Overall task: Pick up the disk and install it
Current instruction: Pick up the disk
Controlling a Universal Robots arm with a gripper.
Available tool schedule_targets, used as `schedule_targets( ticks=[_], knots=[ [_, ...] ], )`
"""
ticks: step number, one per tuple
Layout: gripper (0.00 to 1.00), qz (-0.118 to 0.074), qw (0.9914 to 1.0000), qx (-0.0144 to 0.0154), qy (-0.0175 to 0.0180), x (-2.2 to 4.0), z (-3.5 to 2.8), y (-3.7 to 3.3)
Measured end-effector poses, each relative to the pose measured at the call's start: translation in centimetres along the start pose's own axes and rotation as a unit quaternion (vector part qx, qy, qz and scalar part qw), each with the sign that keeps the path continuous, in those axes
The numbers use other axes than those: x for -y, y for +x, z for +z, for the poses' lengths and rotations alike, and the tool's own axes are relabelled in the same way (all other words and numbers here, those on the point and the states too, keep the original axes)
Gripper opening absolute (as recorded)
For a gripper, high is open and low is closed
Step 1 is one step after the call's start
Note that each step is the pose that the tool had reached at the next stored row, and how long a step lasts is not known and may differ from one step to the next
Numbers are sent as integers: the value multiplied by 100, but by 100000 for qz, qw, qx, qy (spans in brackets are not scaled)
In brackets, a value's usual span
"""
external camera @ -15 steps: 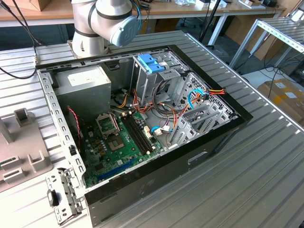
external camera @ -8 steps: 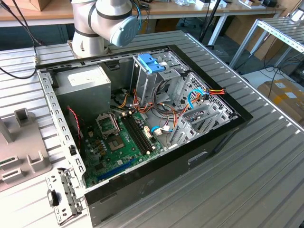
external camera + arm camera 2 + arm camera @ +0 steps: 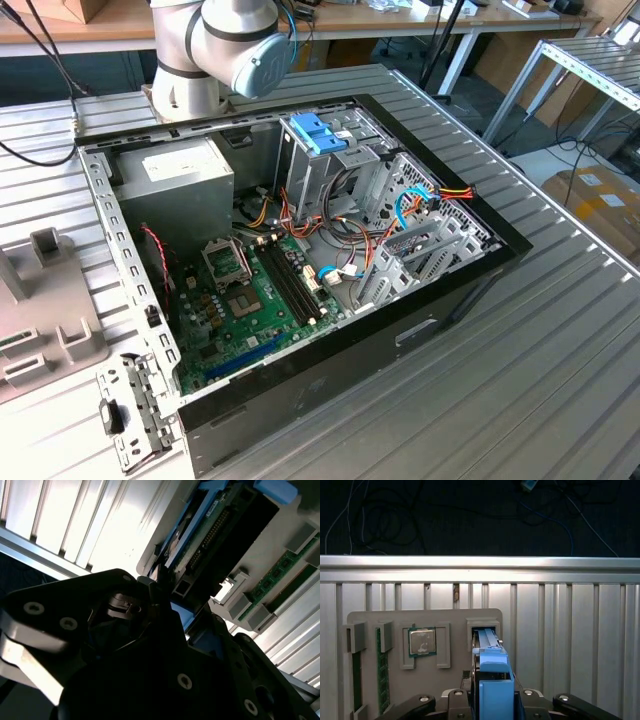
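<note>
First wrist view: disk (image 3: 492, 690) cut off at picture edge. Exterior view: arm (image 3: 220, 50) cropped by picture edge.

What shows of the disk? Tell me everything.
The disk stands on edge in a slot of the grey tray, beside the pocket that holds a chip. A blue plastic piece caps the end nearest the hand, which sits close on either side of it. In the second wrist view, one face shows a green board and a dark connector with rows of pins.
</note>
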State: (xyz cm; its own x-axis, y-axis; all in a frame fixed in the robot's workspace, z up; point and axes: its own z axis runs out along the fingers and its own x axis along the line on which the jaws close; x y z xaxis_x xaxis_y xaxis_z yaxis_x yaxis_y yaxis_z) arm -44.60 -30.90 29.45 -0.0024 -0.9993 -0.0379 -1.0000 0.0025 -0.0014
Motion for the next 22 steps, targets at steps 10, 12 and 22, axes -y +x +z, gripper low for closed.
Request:
schedule_targets(
  ticks=[10,12,22],
  knots=[
    [37,2,100000,2,4,0,-35,-2],
    [37,1,100000,5,10,0,-46,-2],
    [37,-6,100000,2,6,0,-69,-44]
  ],
)
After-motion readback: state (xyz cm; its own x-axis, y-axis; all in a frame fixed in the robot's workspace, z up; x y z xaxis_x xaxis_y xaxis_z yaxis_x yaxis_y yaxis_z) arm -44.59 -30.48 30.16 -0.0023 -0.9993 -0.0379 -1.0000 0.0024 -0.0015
